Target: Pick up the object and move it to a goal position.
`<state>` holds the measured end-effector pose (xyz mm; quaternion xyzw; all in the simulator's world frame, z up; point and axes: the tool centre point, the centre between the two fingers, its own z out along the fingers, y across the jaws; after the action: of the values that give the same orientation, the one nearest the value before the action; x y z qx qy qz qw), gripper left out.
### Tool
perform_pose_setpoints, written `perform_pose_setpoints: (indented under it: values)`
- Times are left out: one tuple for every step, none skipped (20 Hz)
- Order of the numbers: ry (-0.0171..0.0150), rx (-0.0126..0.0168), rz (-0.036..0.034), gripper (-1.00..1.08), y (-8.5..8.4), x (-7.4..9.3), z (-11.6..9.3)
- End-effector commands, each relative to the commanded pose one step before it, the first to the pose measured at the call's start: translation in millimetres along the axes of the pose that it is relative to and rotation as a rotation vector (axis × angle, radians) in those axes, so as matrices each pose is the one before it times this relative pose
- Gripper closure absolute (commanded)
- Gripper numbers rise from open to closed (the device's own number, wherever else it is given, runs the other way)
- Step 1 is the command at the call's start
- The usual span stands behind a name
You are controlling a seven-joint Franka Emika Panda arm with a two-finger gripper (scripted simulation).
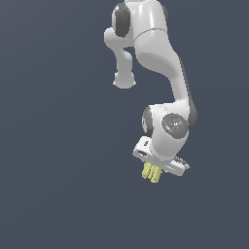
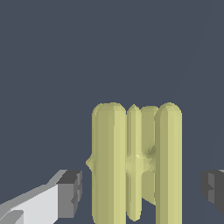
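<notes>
The object (image 2: 136, 164) is a small pale-yellow ridged piece, three short parallel bars joined side by side. In the wrist view it stands between my gripper (image 2: 142, 189) fingers, with a narrow gap of background on either side. One dark fingertip (image 2: 70, 192) is closer to it than the other fingertip (image 2: 214, 187) at the frame edge. The gripper is open and neither pad touches the piece. In the exterior view the object (image 1: 150, 171) shows just below the white hand, where my gripper (image 1: 154, 174) straddles it; the fingers themselves are hard to make out there.
A plain dark blue-grey surface (image 1: 58, 185) fills the background in both views. The white arm (image 1: 158, 53) reaches down from the top of the exterior view. No other objects show.
</notes>
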<state>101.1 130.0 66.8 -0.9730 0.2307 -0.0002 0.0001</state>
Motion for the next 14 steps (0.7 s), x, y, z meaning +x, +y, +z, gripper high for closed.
perform_pose_setpoints:
  values:
    - [-0.00051, -0.00044, 0.00109, -0.92, 0.38, -0.58, 13.74]
    - [0.0, 0.0, 0.0, -0.92, -0.17, -0.17, 3.75]
    - [0.00013, 0.00007, 0.00067, -0.92, 0.23, 0.22, 2.74]
    - [0.0, 0.0, 0.0, -0.92, -0.18, 0.04, 1.94]
    - [0.0, 0.0, 0.0, -0.92, -0.19, 0.15, 1.03]
    - [0.0, 0.0, 0.0, -0.92, -0.21, 0.27, 0.12]
    - [0.0, 0.0, 0.0, -0.92, -0.22, 0.39, -0.78]
    - [0.0, 0.0, 0.0, -0.92, -0.14, 0.29, -0.9]
    - [0.0, 0.0, 0.0, -0.92, -0.04, 0.09, -0.33]
    - [0.0, 0.0, 0.0, 1.08, 0.0, 0.0, 0.0]
    - [0.0, 0.0, 0.0, 1.08, 0.0, 0.0, 0.0]
    - [0.0, 0.0, 0.0, 1.08, 0.0, 0.0, 0.0]
    - [0.0, 0.0, 0.0, 1.08, 0.0, 0.0, 0.0]
    - [0.0, 0.0, 0.0, 1.08, 0.0, 0.0, 0.0]
